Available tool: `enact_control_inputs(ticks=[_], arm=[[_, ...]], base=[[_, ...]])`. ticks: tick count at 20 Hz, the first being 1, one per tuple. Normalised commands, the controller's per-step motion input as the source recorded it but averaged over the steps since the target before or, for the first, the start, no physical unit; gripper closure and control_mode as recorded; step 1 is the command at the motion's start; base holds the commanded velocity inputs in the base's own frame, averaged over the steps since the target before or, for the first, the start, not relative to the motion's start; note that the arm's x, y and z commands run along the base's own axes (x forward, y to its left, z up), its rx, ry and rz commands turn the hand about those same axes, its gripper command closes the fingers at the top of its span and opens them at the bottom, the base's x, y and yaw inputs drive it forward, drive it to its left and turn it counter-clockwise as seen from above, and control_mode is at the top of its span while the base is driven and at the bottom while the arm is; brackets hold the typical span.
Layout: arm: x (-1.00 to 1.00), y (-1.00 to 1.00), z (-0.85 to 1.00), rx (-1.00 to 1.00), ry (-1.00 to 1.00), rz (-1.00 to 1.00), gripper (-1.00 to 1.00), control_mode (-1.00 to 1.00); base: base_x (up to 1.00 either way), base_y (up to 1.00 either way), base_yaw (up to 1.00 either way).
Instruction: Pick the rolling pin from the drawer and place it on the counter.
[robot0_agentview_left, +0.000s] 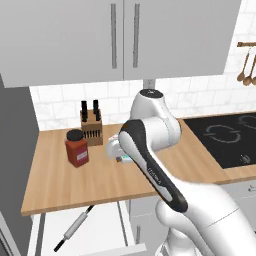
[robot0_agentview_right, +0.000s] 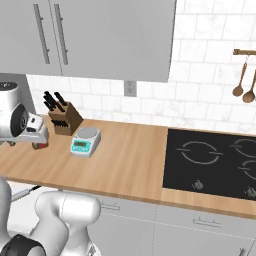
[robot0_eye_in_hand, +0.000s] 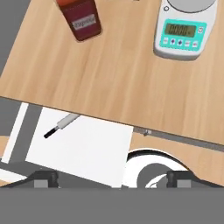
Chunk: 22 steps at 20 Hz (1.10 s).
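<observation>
The rolling pin lies slantwise in the open white drawer, under the front edge of the wood counter. In the hand view only its lower end with a black handle shows on the drawer floor; the rest is hidden beneath the counter. My gripper hangs high above the counter's front edge and looks down. Its fingertips stand wide apart, open, with nothing between them, well clear of the rolling pin.
On the counter stand a red jar with a black lid, a wooden knife block and a white scale. A black cooktop fills the right side. Grey upper cabinets hang above. Bare wood lies between scale and cooktop.
</observation>
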Motion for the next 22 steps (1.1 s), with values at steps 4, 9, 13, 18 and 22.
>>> enact_control_inputs(ticks=[4, 9, 13, 18, 22], arm=[[-0.69, 0.53, -0.47, 0.00, 0.03, 0.06, -1.00, -1.00], [-0.70, 0.46, -0.58, -0.07, 0.03, 0.06, -1.00, -1.00], [-0.33, 0.44, -0.70, -0.09, 0.08, 0.02, -1.00, -1.00], [0.00, 0.28, -0.65, -0.03, 0.14, 0.00, -1.00, -1.00], [0.01, 0.39, -0.52, 0.00, 0.05, 0.00, -1.00, -1.00]], base=[[0.00, 0.00, 0.00], [0.00, 0.00, 0.00], [0.00, 0.00, 0.00], [0.00, 0.00, 0.00], [0.00, 0.00, 0.00]])
